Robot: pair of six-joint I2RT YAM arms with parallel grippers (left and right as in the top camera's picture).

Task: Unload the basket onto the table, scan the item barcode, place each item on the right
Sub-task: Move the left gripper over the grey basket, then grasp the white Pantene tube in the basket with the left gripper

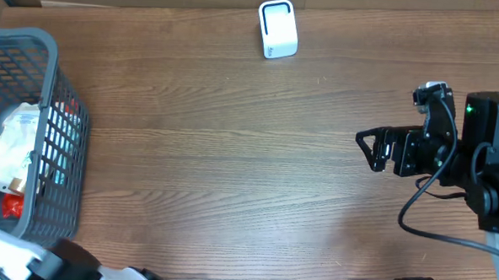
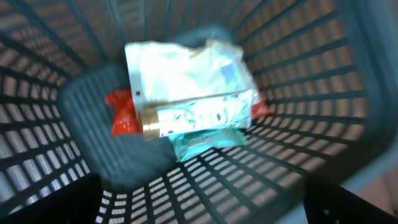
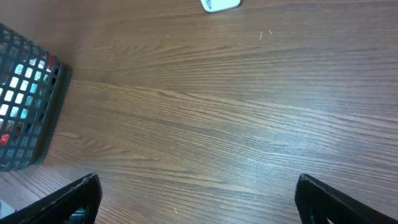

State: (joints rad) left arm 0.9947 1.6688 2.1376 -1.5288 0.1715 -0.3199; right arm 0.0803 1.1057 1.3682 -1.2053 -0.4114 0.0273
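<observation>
Several items lie piled in the grey mesh basket (image 2: 298, 74): a white pouch (image 2: 186, 74), a pale tube with a gold cap (image 2: 199, 116), a red packet (image 2: 121, 115) and a teal packet (image 2: 205, 142). My left gripper (image 2: 202, 205) hangs open above them and touches none. Its dark fingers (image 2: 50, 202) show only at the bottom corners. In the overhead view the basket (image 1: 63, 149) stands at the left table edge, with the white pouch (image 1: 9, 146) showing inside. The white barcode scanner (image 1: 278, 29) stands at the back centre. My right gripper (image 1: 369, 150) is open and empty over the table's right side.
The right wrist view shows bare wood between my right gripper's (image 3: 199, 199) fingers, the basket (image 3: 31, 124) at far left and the scanner (image 3: 221, 4) at the top edge. Part of the left arm (image 1: 25, 261) lies at the front left, beside the basket.
</observation>
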